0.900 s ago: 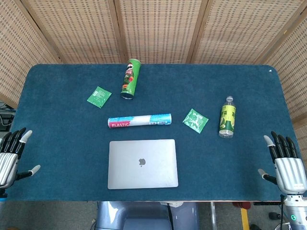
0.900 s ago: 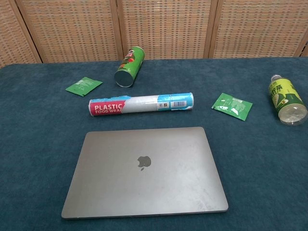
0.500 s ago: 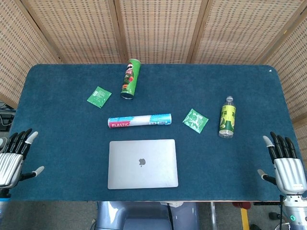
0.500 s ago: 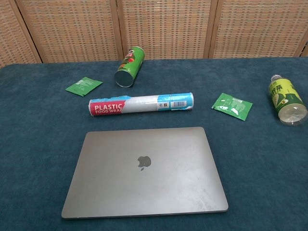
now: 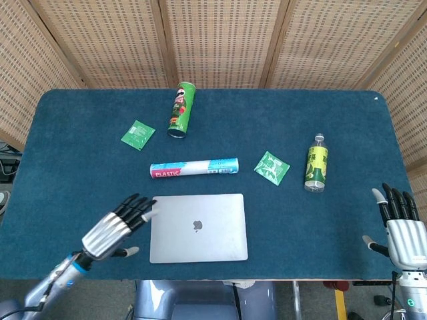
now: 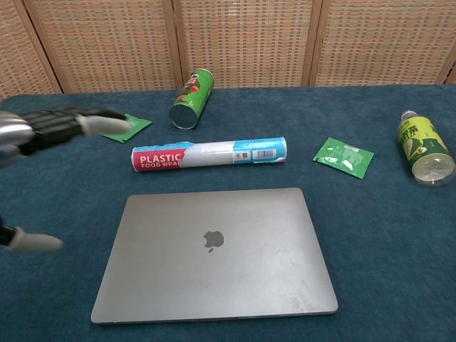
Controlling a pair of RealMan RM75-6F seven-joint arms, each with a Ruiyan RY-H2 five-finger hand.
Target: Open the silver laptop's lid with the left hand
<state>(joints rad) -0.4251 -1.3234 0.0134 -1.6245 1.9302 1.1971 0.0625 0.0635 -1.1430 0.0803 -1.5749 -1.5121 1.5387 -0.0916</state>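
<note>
laptop (image 5: pixel 198 227) lying shut, apple logo up, at table's near edge. behind it, roll (image 5: pixel 193 167) reading "plastic"; can and bottle print too small. left hand (image 5: pixel 115 227) now reaching in beside laptop's left edge, fingers spread, holding nothing. right hand (image 5: pixel 403 235) idling far right, fingers apart, empty, wrist cut off.

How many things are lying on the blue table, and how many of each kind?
Laptop: 1
Chip can: 1
Plastic wrap roll: 1
Green packets: 2
Bottle: 1
Total: 6
</note>
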